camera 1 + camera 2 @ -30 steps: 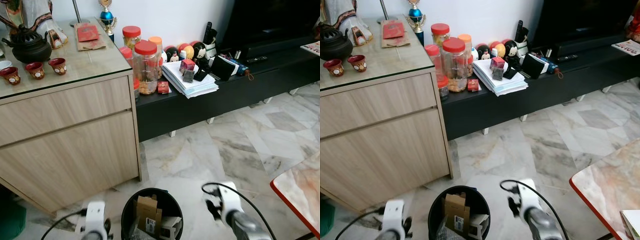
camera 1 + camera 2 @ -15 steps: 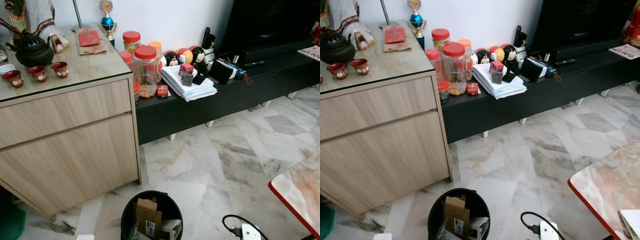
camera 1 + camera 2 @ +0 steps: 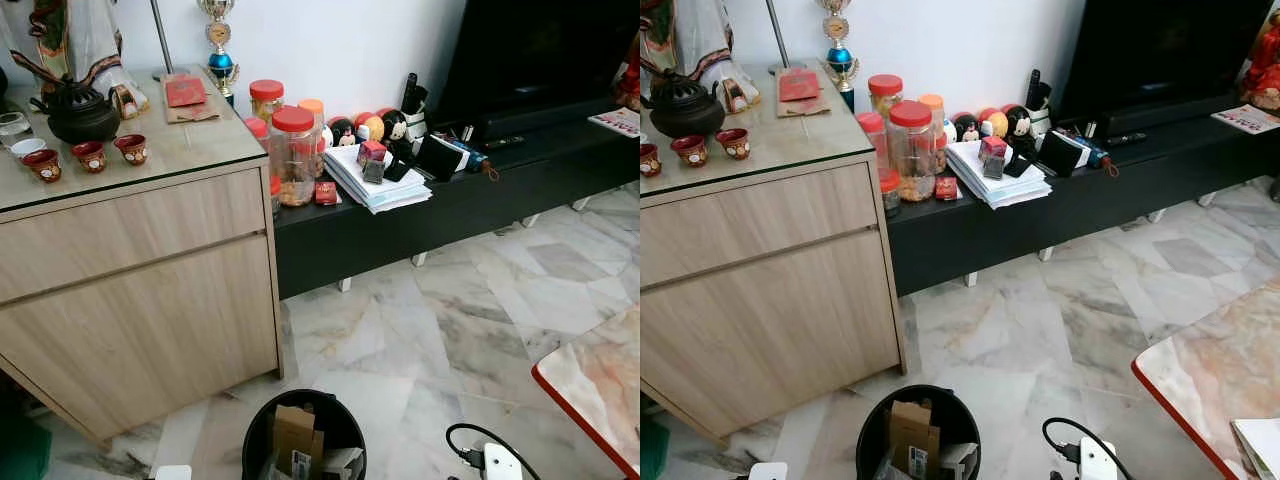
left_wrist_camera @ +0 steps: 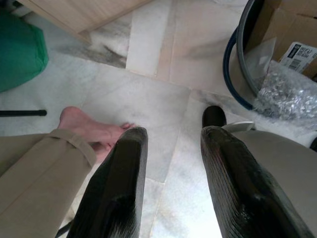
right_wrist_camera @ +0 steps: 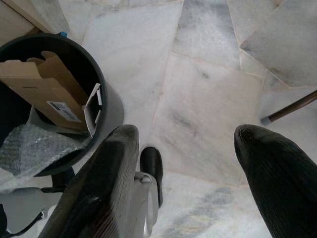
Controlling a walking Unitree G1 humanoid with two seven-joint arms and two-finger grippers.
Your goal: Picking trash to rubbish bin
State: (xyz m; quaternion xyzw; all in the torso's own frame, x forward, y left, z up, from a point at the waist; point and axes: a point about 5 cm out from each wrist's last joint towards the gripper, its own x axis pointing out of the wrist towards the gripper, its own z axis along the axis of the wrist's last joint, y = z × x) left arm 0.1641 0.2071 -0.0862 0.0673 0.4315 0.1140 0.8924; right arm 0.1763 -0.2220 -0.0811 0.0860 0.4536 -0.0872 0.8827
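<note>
Marble floor (image 3: 400, 330) spreads before a wooden cabinet (image 3: 140, 290); the rubbish bin (image 3: 258, 440) sits at six o'clock, holding cardboard (image 5: 42, 87). Left gripper (image 4: 171, 148) and right gripper (image 5: 185, 144) hang empty, fingers apart. Risk: stepping could tip the bin, or catch the person's bare foot (image 4: 91, 126) nearby.

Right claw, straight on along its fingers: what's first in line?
Probably bare grey-veined marble floor: the open right claw points down at it. The round black rubbish bin sits off to one side. Depth unclear.
</note>
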